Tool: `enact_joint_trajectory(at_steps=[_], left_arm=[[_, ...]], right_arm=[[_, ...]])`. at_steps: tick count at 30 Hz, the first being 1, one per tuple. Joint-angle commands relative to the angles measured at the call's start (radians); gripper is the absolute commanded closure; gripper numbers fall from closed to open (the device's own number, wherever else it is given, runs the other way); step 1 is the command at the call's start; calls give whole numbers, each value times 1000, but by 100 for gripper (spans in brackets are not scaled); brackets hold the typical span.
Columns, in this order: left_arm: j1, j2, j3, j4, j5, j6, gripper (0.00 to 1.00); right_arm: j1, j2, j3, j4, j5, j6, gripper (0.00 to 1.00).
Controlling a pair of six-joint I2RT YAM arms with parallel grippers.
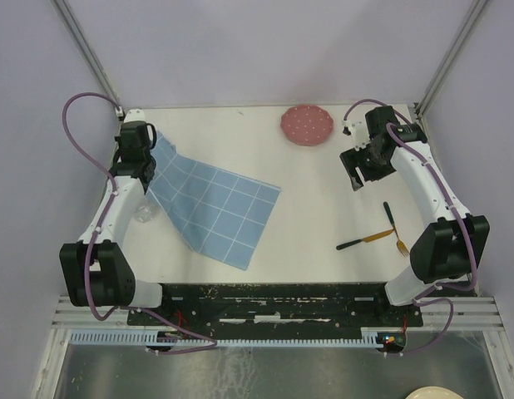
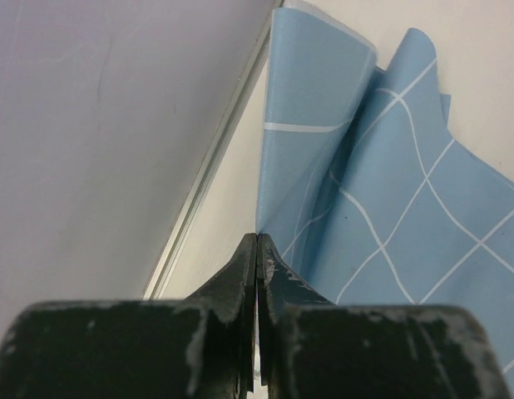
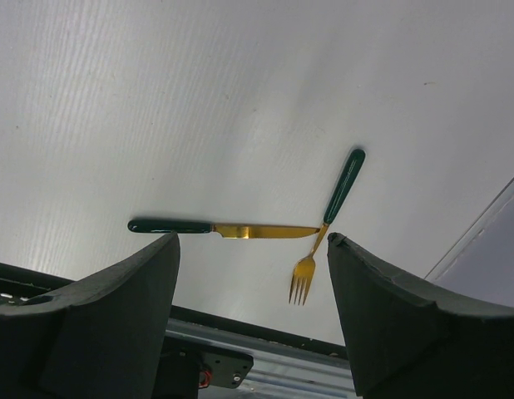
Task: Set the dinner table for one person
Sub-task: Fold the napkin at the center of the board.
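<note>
The dinner table point(image 1: 315, 199) is a large white square top. A blue grid-patterned placemat point(image 1: 215, 208) lies on its left half, with its far left corner lifted. My left gripper point(image 1: 147, 176) is shut on that corner; in the left wrist view the cloth point(image 2: 382, 191) rises in folds from the closed tips point(image 2: 257, 238). My right gripper point(image 1: 355, 177) hangs open above the right side with nothing between its fingers point(image 3: 253, 249). Below it lie a green-handled gold knife point(image 3: 224, 229) and fork point(image 3: 323, 224), the knife tip touching the fork. A pink plate point(image 1: 307, 125) sits at the far edge.
A clear glass point(image 1: 143, 212) stands beside the left arm, just left of the placemat. The knife point(image 1: 365, 239) and fork point(image 1: 394, 229) lie near the right arm's base. Grey walls and a metal frame post point(image 1: 444, 62) border the table.
</note>
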Motion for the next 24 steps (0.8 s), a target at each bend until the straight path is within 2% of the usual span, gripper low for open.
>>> enact_joint_trajectory(at_steps=[1,4,5,7,8,11,19,24], left_arm=[[23,-47,4,87,-37,-52,96],[31,-47,3,95,-75,-51,92],[34,-46,4,100,-85,-51,85],[39,-45,6,102,-92,-46,56],[39,-45,8,103,-95,-44,47],[41,-47,9,102,-109,-45,37],[44,-66,-11,107,-148,-29,34],[45,-73,-3,91,-116,-13,34]], right_arm=[[-6,-17,17,3,-17,-3,20],[-6,-20,13,5,-17,-2,20],[-5,-20,10,6,-17,-2,20],[-6,-22,4,8,-23,1,20],[-6,-21,4,8,-28,2,20],[-6,-20,7,6,-37,4,20],[3,-18,25,-27,-110,-15,23],[126,-19,23,-81,-133,-107,24]])
